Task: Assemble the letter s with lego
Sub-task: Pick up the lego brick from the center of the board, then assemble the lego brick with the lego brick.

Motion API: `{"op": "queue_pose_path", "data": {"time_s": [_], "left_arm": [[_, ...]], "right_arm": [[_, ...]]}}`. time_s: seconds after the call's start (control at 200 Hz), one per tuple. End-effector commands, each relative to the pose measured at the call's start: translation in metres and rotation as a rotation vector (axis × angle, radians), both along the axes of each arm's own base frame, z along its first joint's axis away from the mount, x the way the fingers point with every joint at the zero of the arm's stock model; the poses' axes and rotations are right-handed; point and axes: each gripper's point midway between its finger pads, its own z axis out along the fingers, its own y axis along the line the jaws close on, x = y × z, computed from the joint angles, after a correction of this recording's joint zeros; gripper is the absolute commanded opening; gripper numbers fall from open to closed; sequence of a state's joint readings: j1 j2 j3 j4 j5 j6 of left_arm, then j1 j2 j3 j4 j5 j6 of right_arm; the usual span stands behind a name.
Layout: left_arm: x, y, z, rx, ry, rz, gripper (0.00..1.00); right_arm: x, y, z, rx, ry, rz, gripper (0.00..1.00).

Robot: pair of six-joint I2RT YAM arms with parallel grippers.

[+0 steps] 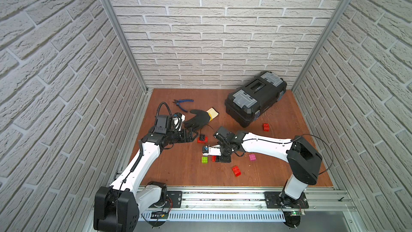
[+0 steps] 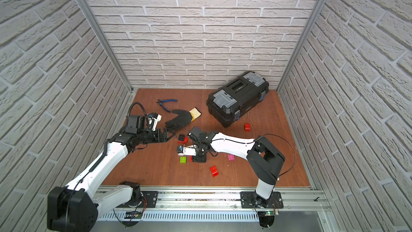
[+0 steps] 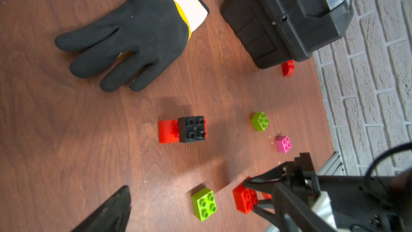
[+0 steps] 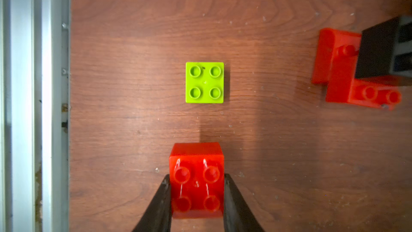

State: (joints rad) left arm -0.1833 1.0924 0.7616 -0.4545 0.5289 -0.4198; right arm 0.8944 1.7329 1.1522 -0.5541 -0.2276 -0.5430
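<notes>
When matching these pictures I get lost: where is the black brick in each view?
Both top views: black brick mid-table, near the glove's fingertips.
Left wrist: mid-picture, atop red bricks.
Right wrist: frame edge, partly cut off.
Shared landmark: the red brick held by the right hand.

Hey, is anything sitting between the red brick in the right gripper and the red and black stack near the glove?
Nothing visible. The right gripper is shut on the red brick, and only bare table lies between it and the red and black stack. The green brick sits off to one side.
</notes>
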Motion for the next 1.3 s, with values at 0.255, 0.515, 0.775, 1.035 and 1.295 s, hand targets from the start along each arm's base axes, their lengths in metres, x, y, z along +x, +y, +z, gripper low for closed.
{"op": "queue_pose_path", "data": {"time_s": [0.255,0.515,0.775,1.035,1.295], "left_arm": [[0.003,0.001,0.007,-0.023,-0.039,0.001,0.98],[0.004,0.002,0.007,-0.022,-0.034,0.007,0.98],[0.005,0.003,0.005,-0.024,-0.032,0.010,0.98],[0.006,0.002,0.005,-0.027,-0.033,0.007,0.98],[0.004,0.002,0.004,-0.026,-0.029,0.006,0.98]], "right_arm": [[0.002,0.031,0.017,0.041,0.021,-0.082,0.30],[0.001,0.038,0.005,0.010,0.036,-0.032,0.29],[0.003,0.039,-0.005,-0.020,0.033,-0.020,0.29],[0.005,0.042,-0.011,-0.034,0.027,-0.005,0.28],[0.003,0.038,-0.019,-0.089,0.015,0.025,0.28]]}}
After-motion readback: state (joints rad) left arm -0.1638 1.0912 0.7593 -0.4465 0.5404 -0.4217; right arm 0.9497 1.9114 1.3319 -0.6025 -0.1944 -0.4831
